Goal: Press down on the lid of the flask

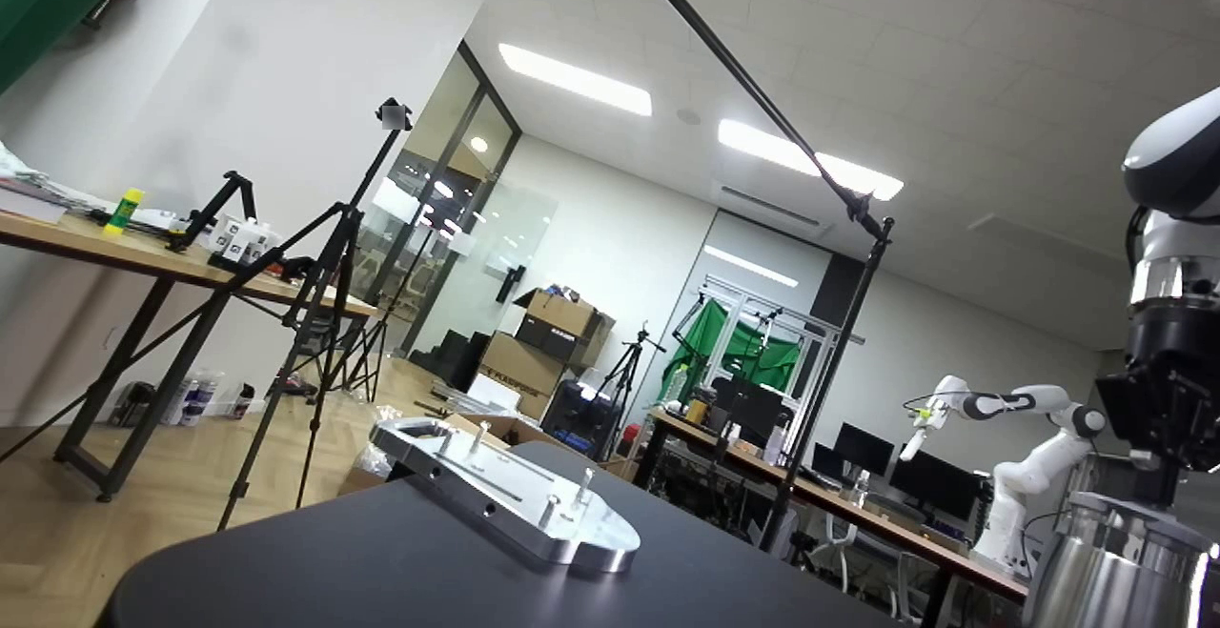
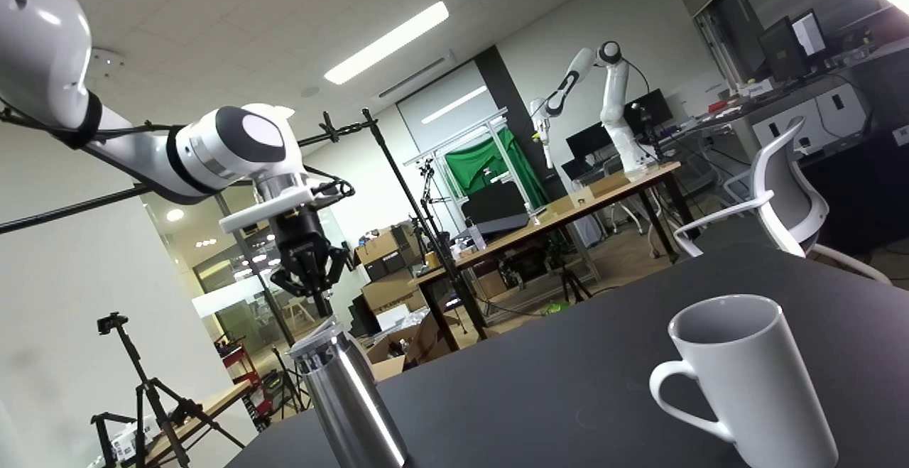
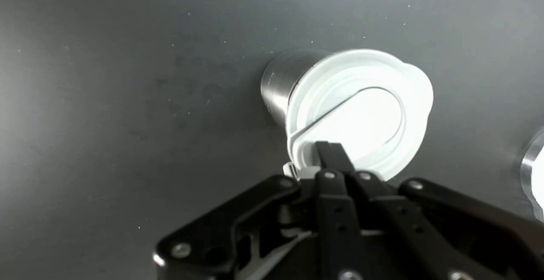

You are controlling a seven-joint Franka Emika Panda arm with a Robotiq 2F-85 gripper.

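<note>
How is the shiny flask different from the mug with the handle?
The flask is shiny silver, while the mug is plain and whitish. The flask has a pale lid on top, but the mug is open. The gripper is over the flask, not over the mug. Both stand on the same dark table.

A white mug (image 2: pixel 758 383) stands upright on the black table (image 2: pixel 532 390).
</note>
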